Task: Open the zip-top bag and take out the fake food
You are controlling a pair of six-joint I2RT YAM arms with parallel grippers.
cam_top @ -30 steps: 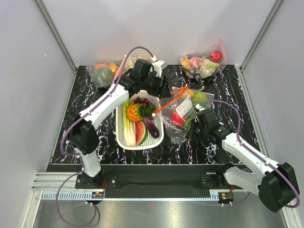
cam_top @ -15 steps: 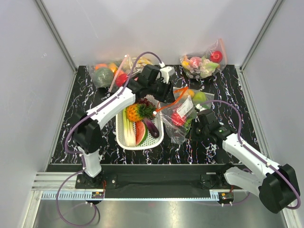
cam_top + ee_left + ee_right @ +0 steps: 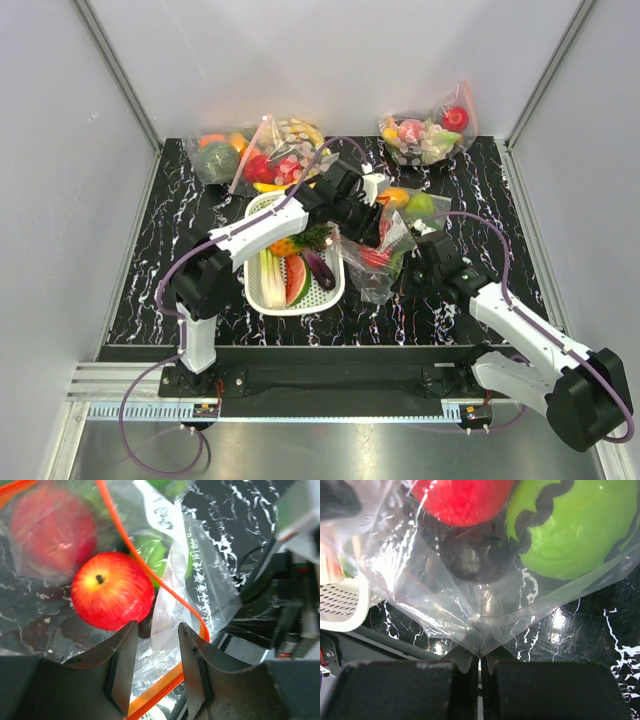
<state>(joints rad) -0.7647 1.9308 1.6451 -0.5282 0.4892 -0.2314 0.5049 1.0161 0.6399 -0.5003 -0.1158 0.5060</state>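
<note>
Zip-top bag (image 3: 366, 282) lies mouth toward the left end effector (image 3: 155, 645), fingers apart, red fruit (image 3: 112, 590) just ahead at centre-left; the right end effector (image 3: 481, 665) pinches its corner.

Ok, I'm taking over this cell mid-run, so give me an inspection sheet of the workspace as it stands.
Surface: black marbled table.
Job's things: zip-top bag lying right of the basket, red fruit and green fruit inside; pineapple in the basket.
Clutter: white basket holding leek, watermelon slice, eggplant; three other filled bags along the back.
Grippers: left end effector jaws apart at the bag's mouth; right end effector shut on the bag's bottom corner.
Cables: purple cable along each arm, no snag seen.
Surroundings: pale walls, metal rail at the near edge.
</note>
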